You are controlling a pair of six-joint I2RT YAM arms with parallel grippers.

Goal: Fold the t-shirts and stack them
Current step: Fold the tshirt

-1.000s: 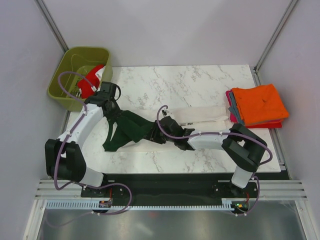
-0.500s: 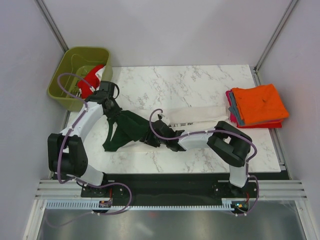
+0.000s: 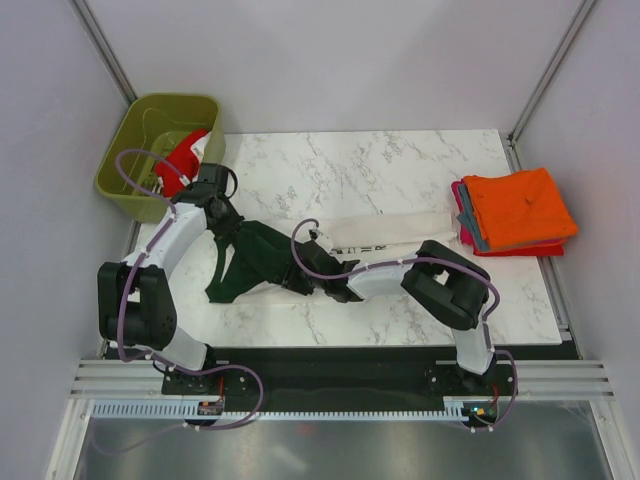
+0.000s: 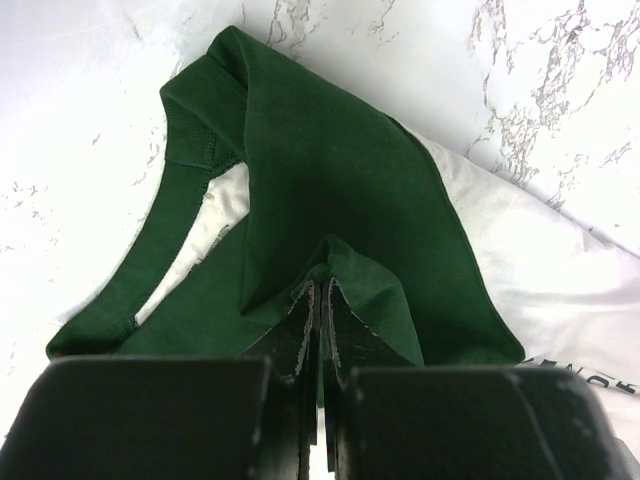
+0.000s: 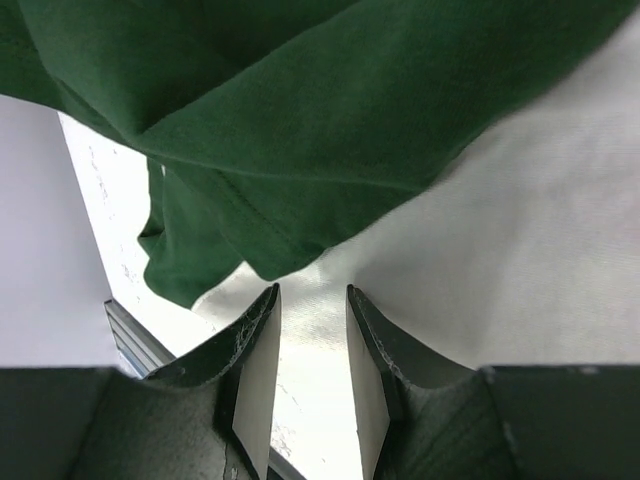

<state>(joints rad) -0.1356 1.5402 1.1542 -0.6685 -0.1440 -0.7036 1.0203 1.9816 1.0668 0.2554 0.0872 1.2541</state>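
Cream t-shirt [image 3: 392, 232]: spread on the desk [image 3: 380, 165], its pale body running off to the right of the right hand and its dark green sleeve [image 3: 250, 258] bunched between the two hands.
Left hand [image 4: 320, 292]: pressed together on a raised ridge of the green sleeve. The cloth tents up into the fingertips and fans out flat beyond them.
Right hand [image 5: 312, 300]: fingers parted, low over the cream cloth, with the sleeve's edge just ahead of the tips. I see nothing caught between them.
Finished stack [image 3: 468, 228]: orange shirt [image 3: 520, 208] on top, well off to the right of the right hand.
Olive-green bin [image 3: 150, 135]: just beyond the left hand and to its left, with a red shirt [image 3: 183, 160] showing inside.
Risk, thin pinch: the left hand seems to hold only a narrow fold. A pull could slip it free, or lift one layer and leave the sleeve crumpled.
Risk, uneven hold: the right hand grips nothing, so a tug from the left would likely skew the whole shirt across the desk rather than fold it.
Risk, crowding: the hands sit near each other with the sleeve between them. Closing in further could bump them together or trap a wrinkle.
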